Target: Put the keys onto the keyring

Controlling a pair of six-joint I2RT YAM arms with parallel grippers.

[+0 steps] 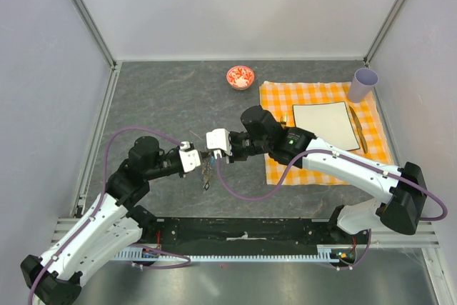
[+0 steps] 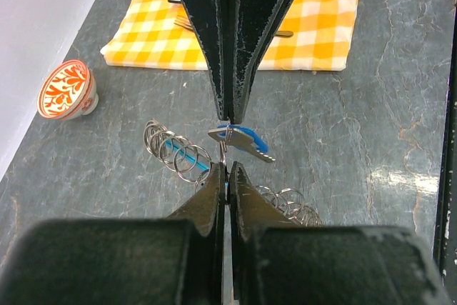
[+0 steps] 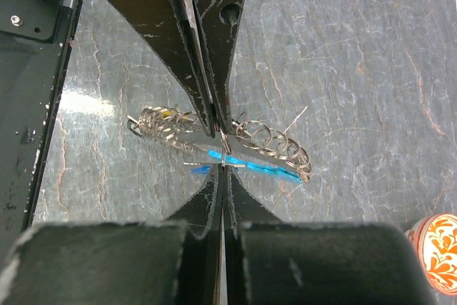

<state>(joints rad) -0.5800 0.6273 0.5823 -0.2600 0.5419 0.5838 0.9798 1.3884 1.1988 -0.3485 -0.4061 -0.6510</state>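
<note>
My two grippers meet tip to tip over the grey table, left [image 1: 201, 156] and right [image 1: 214, 153]. The left gripper [image 2: 227, 169] is shut on the thin wire of the keyring [image 2: 177, 151], whose coiled loops and light-blue strip spread to both sides below it. The right gripper [image 3: 223, 169] is shut on a blue-headed key [image 2: 244, 138], held edge-on at the ring wire. In the right wrist view the keyring [image 3: 275, 142] hangs across, with more coiled loops, and a bit of yellow [image 3: 158, 122], at its left end. From above, the coiled keyring dangles beneath the grippers.
A red-and-white bowl [image 1: 240, 76] stands at the back. A yellow checked cloth [image 1: 278, 94] lies on the right with a white plate [image 1: 325, 126], a fork [image 1: 283, 116] and a purple cup [image 1: 363, 83]. The right arm reaches across the cloth's left edge.
</note>
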